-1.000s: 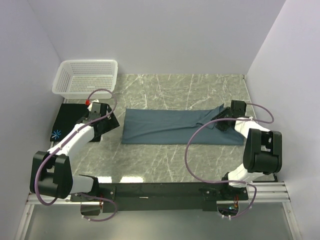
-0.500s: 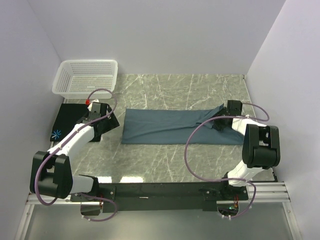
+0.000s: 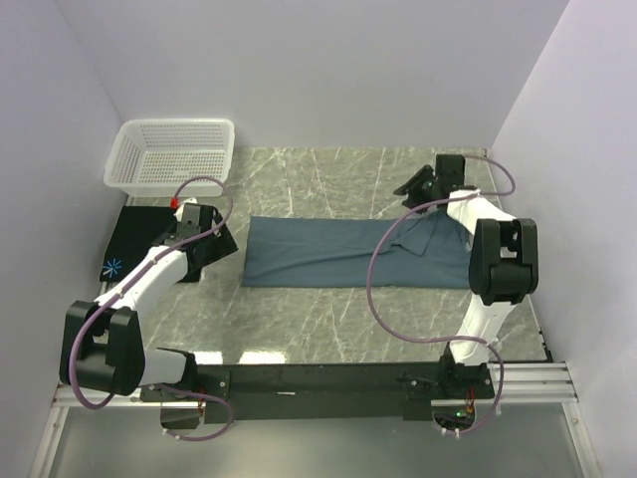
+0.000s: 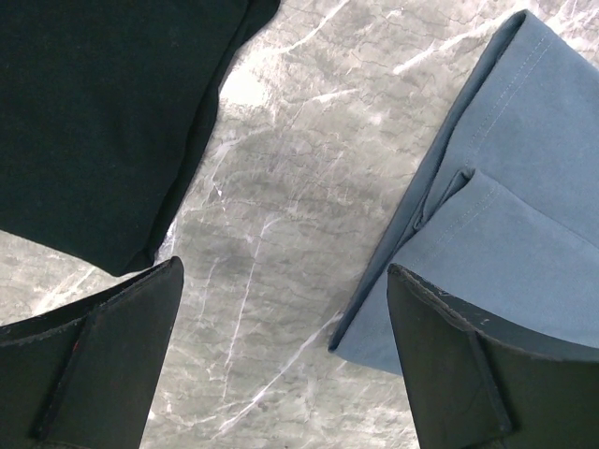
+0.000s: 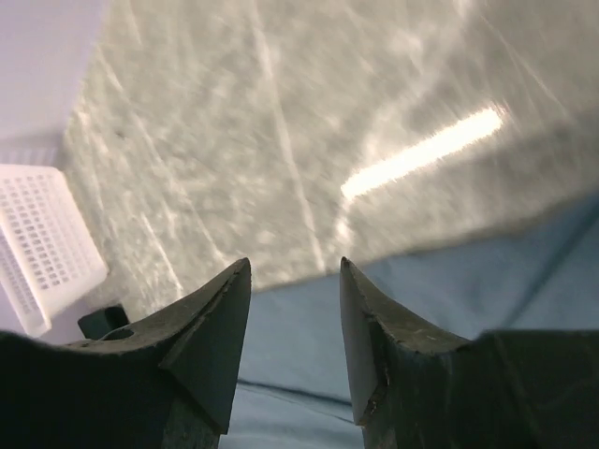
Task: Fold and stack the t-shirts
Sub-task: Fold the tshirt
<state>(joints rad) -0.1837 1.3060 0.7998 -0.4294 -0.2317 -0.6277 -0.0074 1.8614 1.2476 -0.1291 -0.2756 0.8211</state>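
Centrally, a slate-blue t-shirt [image 3: 338, 254] lies as a long folded strip on the marble table [image 3: 328, 319], with a black t-shirt [image 3: 129, 234] flat at the table's left edge. The left gripper [image 4: 284, 271] hovers between them, jaws wide and empty. The right gripper [image 3: 416, 184], narrowly parted and empty, hangs beyond the strip's far right corner

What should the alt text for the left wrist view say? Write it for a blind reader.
The left pincer hangs open above a marble table, nothing between its jaws. A black shirt lies at upper left and a blue shirt at right, a strip of table between them.
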